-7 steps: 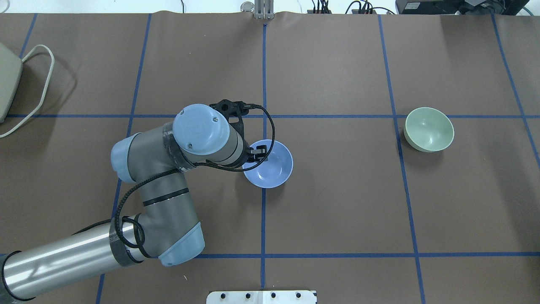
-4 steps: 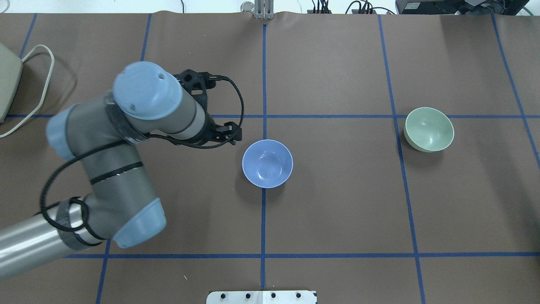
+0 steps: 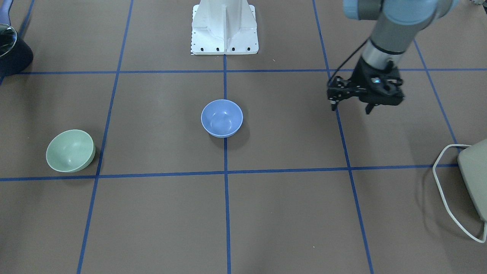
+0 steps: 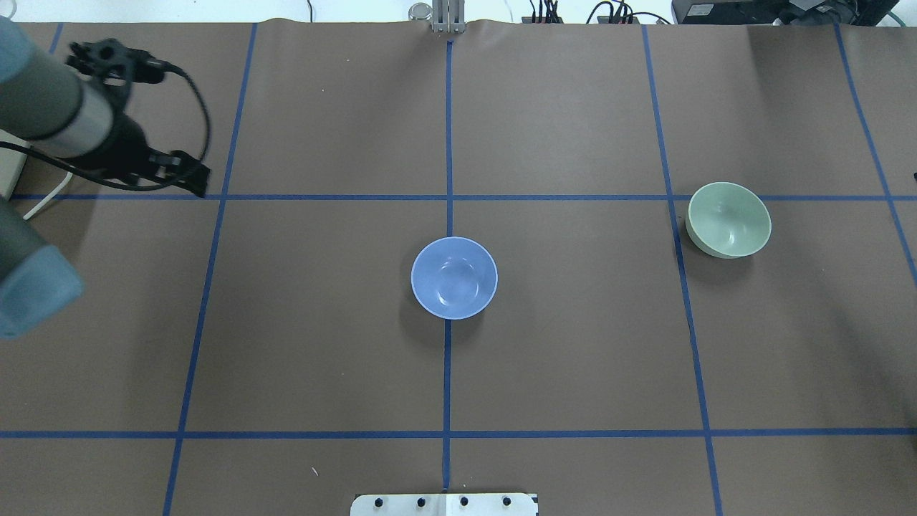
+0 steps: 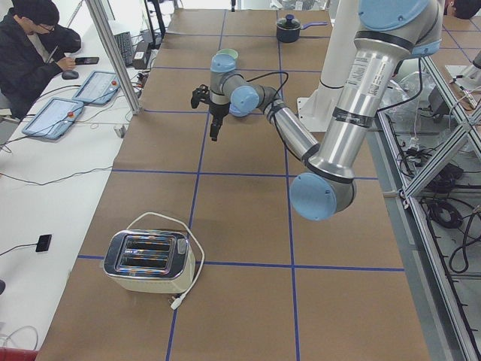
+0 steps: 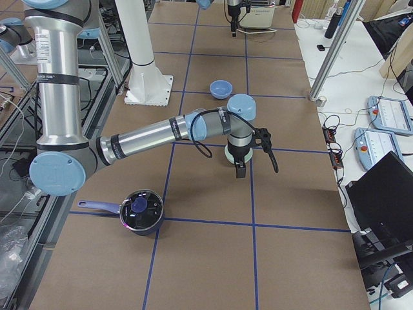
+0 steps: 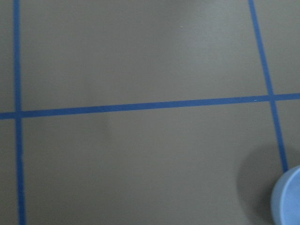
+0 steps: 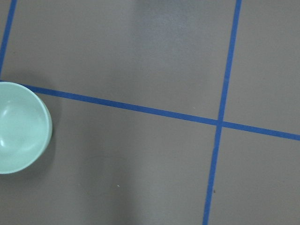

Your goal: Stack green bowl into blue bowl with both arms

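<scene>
The blue bowl [image 4: 453, 278] stands upright and empty at the table's centre, on a tape line; it also shows in the front view [image 3: 222, 118]. The green bowl [image 4: 729, 219] stands upright and empty far to its right, also in the front view [image 3: 70, 150] and at the left edge of the right wrist view [image 8: 21, 127]. My left gripper [image 3: 350, 108] is open and empty, raised above the table far left of the blue bowl [image 7: 288, 197]. My right gripper [image 6: 240, 169] hangs beside the green bowl; it is open.
A toaster [image 5: 146, 262] with a white cable sits at the table's left end. A dark pot with a lid [image 6: 141, 210] sits at the right end. The white pedestal [image 3: 224, 26] stands at the robot's side of the table.
My left gripper was at the blue bowl's rim, then came off it and swung far left and away. The blue bowl and the green bowl have not moved.
</scene>
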You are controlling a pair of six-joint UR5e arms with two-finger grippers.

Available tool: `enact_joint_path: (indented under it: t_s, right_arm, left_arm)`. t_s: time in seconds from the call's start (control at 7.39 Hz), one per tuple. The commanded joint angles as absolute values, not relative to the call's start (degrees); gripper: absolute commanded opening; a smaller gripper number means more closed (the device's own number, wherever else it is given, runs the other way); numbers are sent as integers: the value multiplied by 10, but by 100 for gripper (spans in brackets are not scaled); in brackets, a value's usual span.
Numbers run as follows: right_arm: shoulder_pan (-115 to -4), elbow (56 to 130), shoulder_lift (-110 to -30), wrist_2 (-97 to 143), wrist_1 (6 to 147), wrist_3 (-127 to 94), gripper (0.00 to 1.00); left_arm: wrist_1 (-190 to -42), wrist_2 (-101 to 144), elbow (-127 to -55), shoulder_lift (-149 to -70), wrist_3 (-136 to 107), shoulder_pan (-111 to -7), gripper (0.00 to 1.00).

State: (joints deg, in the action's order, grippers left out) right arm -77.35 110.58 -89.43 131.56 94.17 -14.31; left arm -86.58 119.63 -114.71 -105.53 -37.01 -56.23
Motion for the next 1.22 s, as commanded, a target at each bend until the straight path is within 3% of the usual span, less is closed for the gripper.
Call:
enact_joint_path:
  t_s: [0.0, 0.41, 0.54, 0.95, 1.08]
  right_arm:
    - [-725, 1120, -882, 1313, 941, -204, 100]
    - [-675, 1115, -868, 1291, 884, -312, 99]
    - [-635, 1096, -872, 1265, 824, -369, 97]
    - [-610, 932, -847, 1256, 646, -373, 90]
    - [-600, 928, -845, 1255, 646, -373, 80]
  left_arm:
    - [-860, 1286, -1127, -958, -123, -733, 98]
    - [-860, 1330, -948, -939, 277, -951, 98]
    - [-861, 1330, -932, -940, 366, -979, 98]
    - [-867, 1336, -933, -909, 374, -1005, 98]
    - [-867, 1336, -933, -908, 375, -1005, 98]
